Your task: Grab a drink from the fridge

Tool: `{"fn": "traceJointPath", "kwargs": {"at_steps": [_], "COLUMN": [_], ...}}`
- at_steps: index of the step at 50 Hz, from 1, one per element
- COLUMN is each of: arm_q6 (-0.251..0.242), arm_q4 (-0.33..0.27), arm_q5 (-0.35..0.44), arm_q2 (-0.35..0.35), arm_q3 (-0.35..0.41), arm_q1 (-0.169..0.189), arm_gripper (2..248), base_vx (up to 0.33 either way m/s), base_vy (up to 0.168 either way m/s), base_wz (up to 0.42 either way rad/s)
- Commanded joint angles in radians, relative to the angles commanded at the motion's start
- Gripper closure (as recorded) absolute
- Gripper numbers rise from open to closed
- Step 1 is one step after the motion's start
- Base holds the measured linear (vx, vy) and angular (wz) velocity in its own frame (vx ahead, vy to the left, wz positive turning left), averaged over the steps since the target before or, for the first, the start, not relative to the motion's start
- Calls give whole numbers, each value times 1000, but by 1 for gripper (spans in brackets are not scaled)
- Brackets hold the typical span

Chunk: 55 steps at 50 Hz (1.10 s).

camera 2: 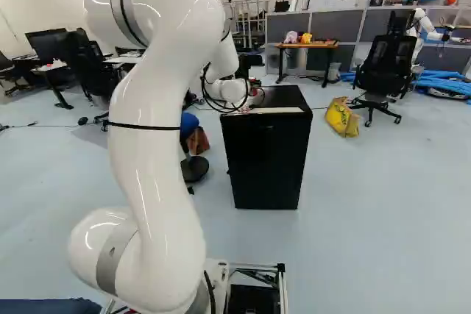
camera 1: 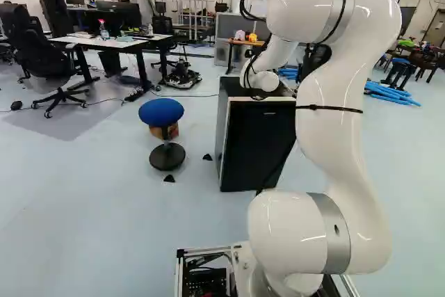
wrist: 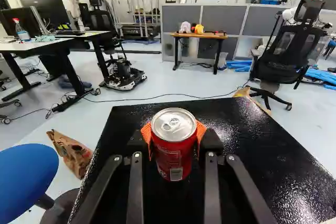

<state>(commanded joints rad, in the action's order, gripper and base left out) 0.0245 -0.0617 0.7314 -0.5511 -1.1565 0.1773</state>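
Low over the black fridge, the gripper shows small beyond the wrist in the right base view; the arm hides it in the left base view. In the wrist view the gripper is shut on a red drink can with a silver lid, an orange pad against either side. The can is upright over the fridge's glossy top; whether its base touches that top I cannot tell. The fridge's black front looks closed in the base views.
A blue stool stands beside the fridge, with a brown paper bag on the floor near it. A yellow bag and a black office chair are beyond the fridge's other side. Desks and another robot stand farther off.
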Motion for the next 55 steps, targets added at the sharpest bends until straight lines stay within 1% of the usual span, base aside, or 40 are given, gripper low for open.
{"fn": "traceJointPath", "kwargs": {"at_steps": [13, 26, 41, 55], "arm_q6": [0, -1, -3, -5], "arm_q4": [1, 3, 8, 13], "arm_q5": [3, 8, 17, 29], "arm_q2": [16, 47, 101, 169], "arm_q3": [21, 60, 131, 218], "arm_q1": [-3, -10, -22, -36], "arm_gripper": [150, 150, 150, 150], "base_vx": [0, 0, 0, 0], "base_vy": [0, 0, 0, 0], "base_wz": [0, 0, 0, 0]}}
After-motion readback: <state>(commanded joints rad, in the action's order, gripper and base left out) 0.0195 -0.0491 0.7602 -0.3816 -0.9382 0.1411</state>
